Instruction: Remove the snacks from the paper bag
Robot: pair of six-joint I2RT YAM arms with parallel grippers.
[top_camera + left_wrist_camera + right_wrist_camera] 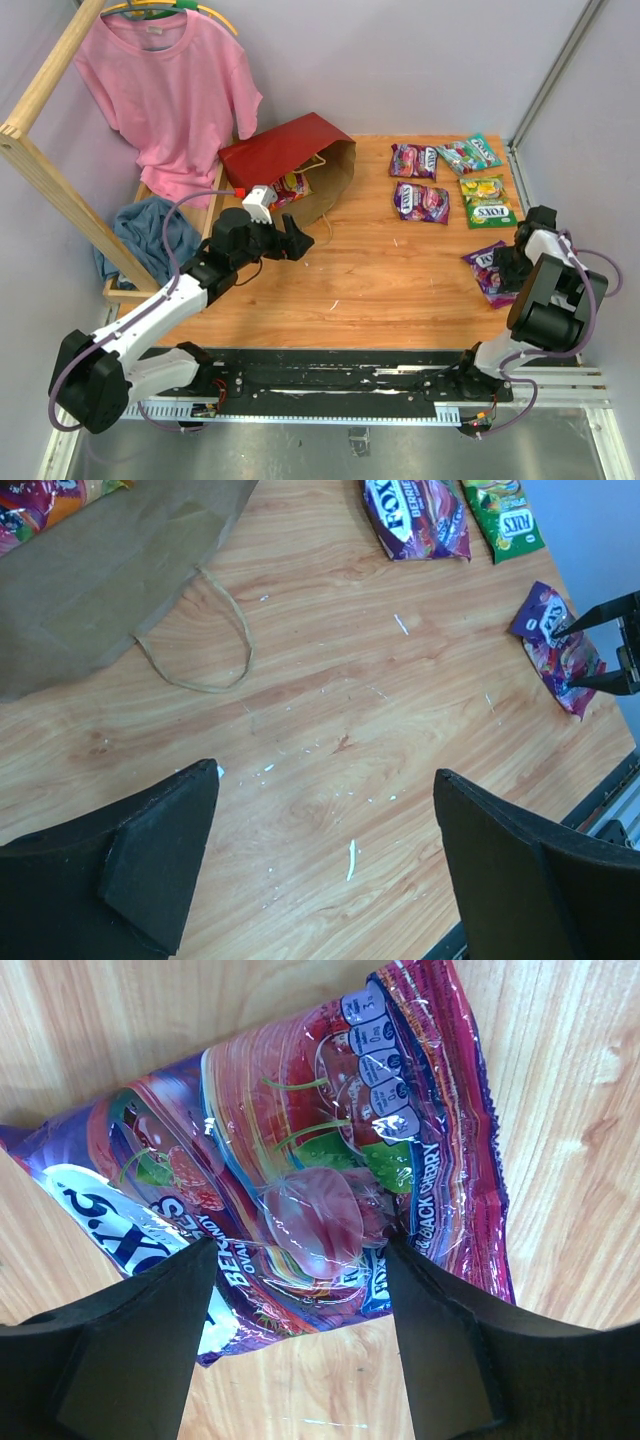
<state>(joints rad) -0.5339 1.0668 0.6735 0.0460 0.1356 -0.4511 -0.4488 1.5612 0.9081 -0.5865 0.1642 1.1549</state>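
Pale walls (420, 60) stand close behind and right of the tabletop (400, 290); we see bare wood across its middle. At the far left the paper bag (285, 150) lies on its side, snacks (290, 187) in its mouth. Our left pincer (325, 772) hangs released over bare wood beside it. Near the right edge, our right pincer (300, 1250) straddles 1 purple packet (330, 1150), jaws spread, not clenched.
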